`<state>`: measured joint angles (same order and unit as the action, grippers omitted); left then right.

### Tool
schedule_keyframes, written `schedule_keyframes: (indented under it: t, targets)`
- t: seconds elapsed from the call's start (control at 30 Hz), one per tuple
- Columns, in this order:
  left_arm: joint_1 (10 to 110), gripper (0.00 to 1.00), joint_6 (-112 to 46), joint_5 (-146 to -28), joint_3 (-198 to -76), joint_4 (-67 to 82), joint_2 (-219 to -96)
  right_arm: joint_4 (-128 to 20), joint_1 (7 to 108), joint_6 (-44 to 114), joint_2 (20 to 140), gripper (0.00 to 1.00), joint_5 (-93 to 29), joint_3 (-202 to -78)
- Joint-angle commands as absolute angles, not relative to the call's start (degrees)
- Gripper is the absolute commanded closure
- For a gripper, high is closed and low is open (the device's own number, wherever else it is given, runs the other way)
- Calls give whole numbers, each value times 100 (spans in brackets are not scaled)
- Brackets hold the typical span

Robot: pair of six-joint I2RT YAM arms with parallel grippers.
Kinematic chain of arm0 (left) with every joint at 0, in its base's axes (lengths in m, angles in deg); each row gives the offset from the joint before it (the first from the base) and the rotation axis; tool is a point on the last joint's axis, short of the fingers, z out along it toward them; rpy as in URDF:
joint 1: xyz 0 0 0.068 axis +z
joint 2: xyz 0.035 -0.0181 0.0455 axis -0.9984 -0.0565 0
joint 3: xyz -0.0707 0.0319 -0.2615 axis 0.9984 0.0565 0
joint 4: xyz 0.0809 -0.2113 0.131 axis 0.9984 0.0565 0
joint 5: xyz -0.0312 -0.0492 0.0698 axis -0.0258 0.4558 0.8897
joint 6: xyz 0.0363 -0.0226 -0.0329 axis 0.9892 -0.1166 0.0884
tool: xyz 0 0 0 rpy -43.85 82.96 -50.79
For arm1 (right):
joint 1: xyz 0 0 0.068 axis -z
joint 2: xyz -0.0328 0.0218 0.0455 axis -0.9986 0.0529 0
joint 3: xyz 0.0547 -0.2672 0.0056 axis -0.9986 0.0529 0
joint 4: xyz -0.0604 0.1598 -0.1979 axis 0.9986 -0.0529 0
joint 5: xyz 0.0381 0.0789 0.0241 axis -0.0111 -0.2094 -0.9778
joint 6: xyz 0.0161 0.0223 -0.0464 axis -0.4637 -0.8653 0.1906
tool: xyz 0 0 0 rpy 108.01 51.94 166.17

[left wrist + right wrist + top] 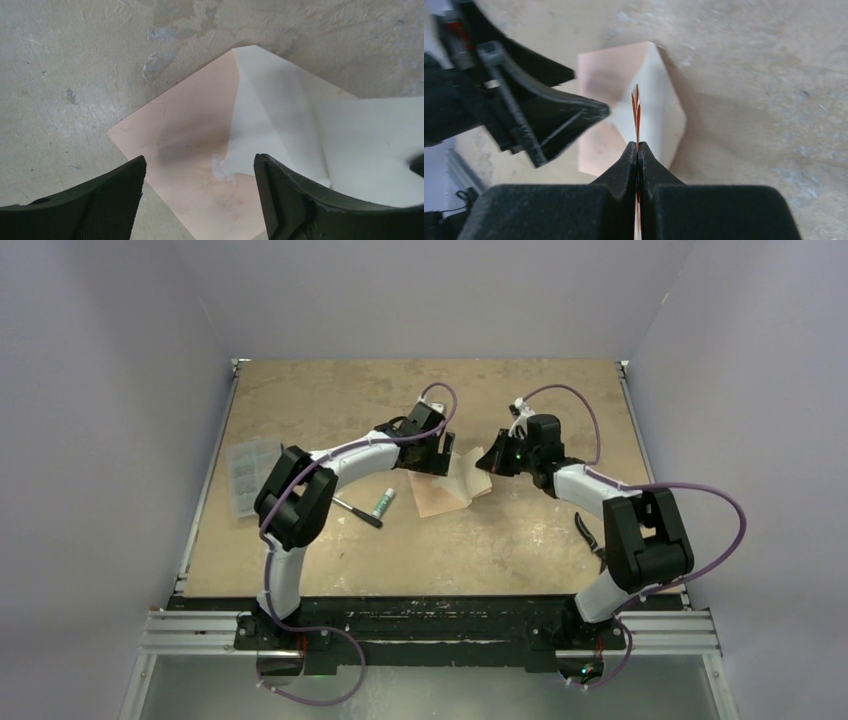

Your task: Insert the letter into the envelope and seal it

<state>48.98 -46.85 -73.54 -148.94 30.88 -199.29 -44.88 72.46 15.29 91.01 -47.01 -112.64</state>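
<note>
Envelope (440, 490), salmon-pink: lies on the counter (330, 400) a little beyond mid-depth, between the two arms' tips. The left wrist view shows the body (190, 150) flat on the surface, one corner pointing toward the camera. The flap (270, 110) is open with its pale cream inner face showing, and it rises to the right.

Letter: cannot be told apart from the envelope in any view.

Right end effector (638, 147): fingers pressed together on a thin salmon-edged sheet seen edge-on. This appears to be the envelope's flap, held up off the counter. From above, this tip (497, 460) sits just right of the envelope.

Left end effector (200, 165): fingers spread wide with nothing between them, poised over the envelope's body. No contact with the paper can be made out. From above it (437, 455) stands at the envelope's far-left edge, and it also fills the left side of the right wrist view (549, 120).

Other items on the counter to the left of the envelope:
- Glue stick (383, 503), white and green, lying just beside the envelope.
- Screwdriver-like tool (357, 512), dark, next to the glue stick.
- Clear packet (245, 478), near the left edge and well apart from the rest.
</note>
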Motion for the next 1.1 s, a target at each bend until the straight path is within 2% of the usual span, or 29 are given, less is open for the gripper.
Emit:
schedule_keyframes:
  t: [0.0,0.13,0.2,0.23,0.33,0.47,0.7,1.07]
  targets:
    - [4940,18,-5112,-7248,-15378,3621,-19690,-4212,7246,1217,8568,100,-5216,-11606]
    - [4954,7,-5285,-7165,-15204,3601,-19489,-3946,7246,1063,8473,100,-5245,-11526]
    - [4993,7,-5241,-7045,-15019,3590,-19351,-3575,7231,915,8553,100,-5148,-11463]
    - [5037,9,-5227,-7067,-14897,3540,-19271,-3406,7229,848,8639,100,-5089,-11426]
    - [5256,33,-5159,-7731,-14549,3321,-19138,-3005,7229,861,8942,100,-4845,-11377]
    - [5376,47,-5124,-8207,-14300,3054,-19204,-2530,7229,1093,9228,100,-4953,-11226]
    - [5373,55,-5170,-8075,-14364,3051,-19555,-2282,7236,1694,9395,100,-5065,-10946]
    - [5380,53,-5486,-7635,-14239,3331,-19778,-525,7230,1891,9888,100,-5074,-10184]
